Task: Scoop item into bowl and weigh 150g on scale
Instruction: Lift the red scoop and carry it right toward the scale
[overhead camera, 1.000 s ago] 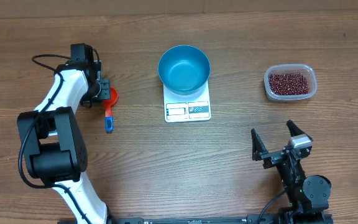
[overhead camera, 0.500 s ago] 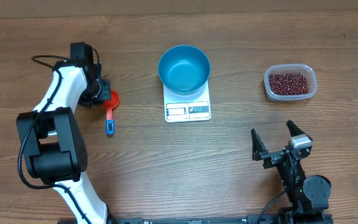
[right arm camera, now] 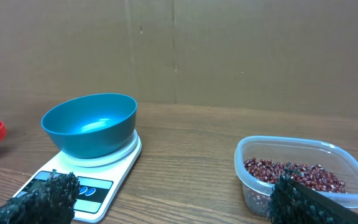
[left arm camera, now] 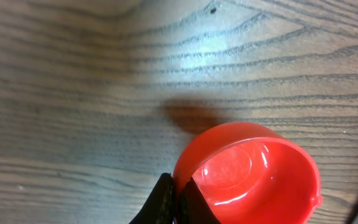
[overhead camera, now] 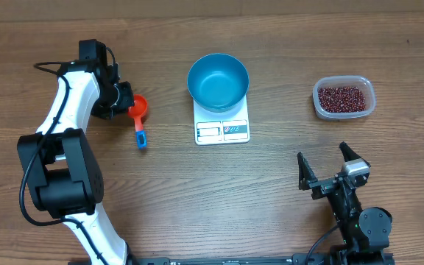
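Bowl (overhead camera: 218,79) on scale (overhead camera: 222,130), mid-table (overhead camera: 197,199) toward far edge. Clear tub (overhead camera: 344,79) near right edge. Right gripper (overhead camera: 322,153) at front edge, spread wide, empty. Left gripper (overhead camera: 124,105) toward left edge, clamped on red scoop (overhead camera: 138,108) rim. Beans (overhead camera: 342,98) in tub.

The counter (overhead camera: 271,191) is brown wood with long grain lines running along its width and a small dark knot (left arm camera: 211,9). Behind the counter's far edge stands a plain tan wall (right arm camera: 229,50), like cardboard panels, with faint vertical seams. A soft pale glare patch (left arm camera: 197,46) lies on the counter's surface.
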Available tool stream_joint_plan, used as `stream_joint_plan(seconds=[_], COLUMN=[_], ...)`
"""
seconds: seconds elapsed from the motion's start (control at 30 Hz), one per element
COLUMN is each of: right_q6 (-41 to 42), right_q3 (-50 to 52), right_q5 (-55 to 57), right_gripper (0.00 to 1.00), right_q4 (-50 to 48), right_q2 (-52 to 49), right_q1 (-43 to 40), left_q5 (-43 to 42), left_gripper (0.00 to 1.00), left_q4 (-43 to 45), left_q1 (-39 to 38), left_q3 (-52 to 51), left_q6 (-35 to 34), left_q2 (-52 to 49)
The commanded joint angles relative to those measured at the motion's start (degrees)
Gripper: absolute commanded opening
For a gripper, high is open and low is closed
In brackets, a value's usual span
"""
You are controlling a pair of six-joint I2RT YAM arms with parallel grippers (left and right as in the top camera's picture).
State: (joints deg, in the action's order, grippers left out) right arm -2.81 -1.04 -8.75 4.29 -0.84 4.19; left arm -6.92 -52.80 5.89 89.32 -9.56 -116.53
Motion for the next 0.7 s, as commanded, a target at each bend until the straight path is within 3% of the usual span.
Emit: stream_joint_plan(seconds=[0.0,0.2,0.67], right_q6=[-0.1,-0.1,-0.1], right_q3=[0.6,0.6,0.6], right_q5=[-0.1,-0.1,-0.1], right_gripper=[1.00,1.00,1.00], right_q4=[-0.3,-0.3,-0.3], right_q2=[0.7,0.7,0.7], right_q1=[0.2,0.2,0.2], left_q5=[-1.9,1.2,3.3], left_gripper=[0.04,0.04,0.04], left_q4=[-1.3,-4.8,-5.8], left_q1=[0.5,1.3,1.2], left_q3=[1.3,1.3,1.3], left_q6=[-8.3,-18.1,-24.8], left_q2=[0.6,0.6,0.7])
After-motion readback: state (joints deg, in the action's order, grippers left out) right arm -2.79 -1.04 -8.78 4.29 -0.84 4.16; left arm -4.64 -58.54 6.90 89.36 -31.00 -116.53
